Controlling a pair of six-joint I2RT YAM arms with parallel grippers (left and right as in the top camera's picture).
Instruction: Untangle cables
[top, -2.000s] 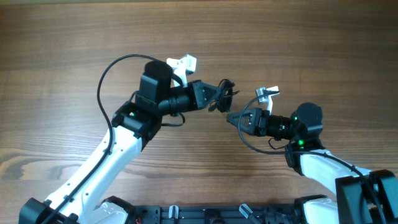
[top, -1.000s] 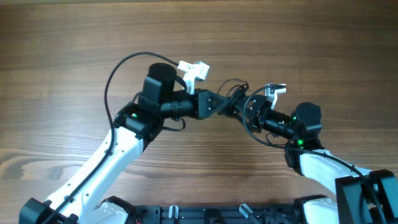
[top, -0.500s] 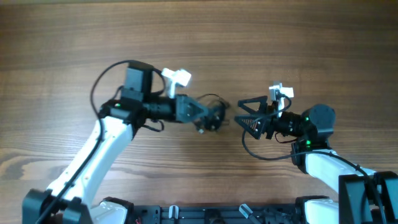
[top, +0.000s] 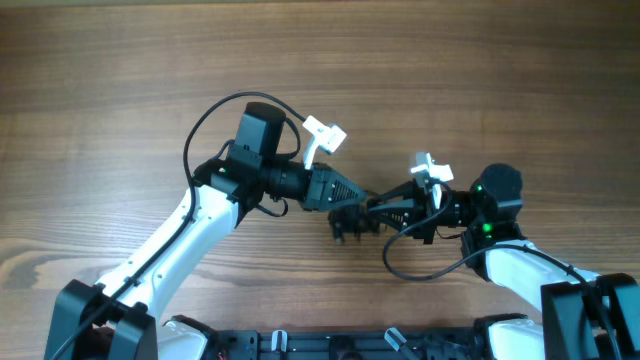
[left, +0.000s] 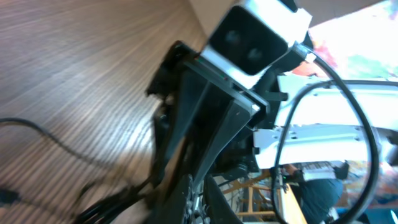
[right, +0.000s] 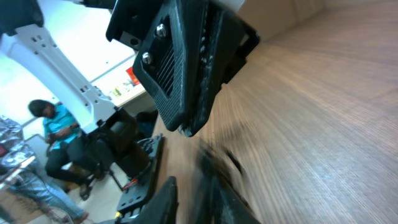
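Left jaws are pinching shut on the cables (top: 350, 222), which are bunching into a small dark tangle right at their tip. The tangle is sitting near the middle of the worktop (top: 120, 80), a little toward the robot's side. Whether it is resting on the wood or hanging just clear of it, I cannot tell.

Right jaws are pointing at the same tangle from the opposite side, their tip reaching in just beside the left jaws. They are standing slightly open, but whether they are gripping any cord, I cannot tell: the overhead view is hiding the gap and the right wrist view is blurring it.

The left arm (top: 190, 235) is stretching in from the near left and the right arm (top: 500, 260) is coming in from the near right, so the two are meeting almost head-on. The left camera (top: 323, 133) and the right camera (top: 430, 170) are showing as white blocks on the wrists. A thick black lead (top: 398, 262) is looping off the right arm, close to the tangle.

In the left wrist view, thin dark cords are trailing across the wood at the lower left and running toward the bottom centre, while the right arm's head is filling the middle. In the right wrist view, the black body of the left jaws is looming at the top, and a dark smear is showing below it, too blurred to name.
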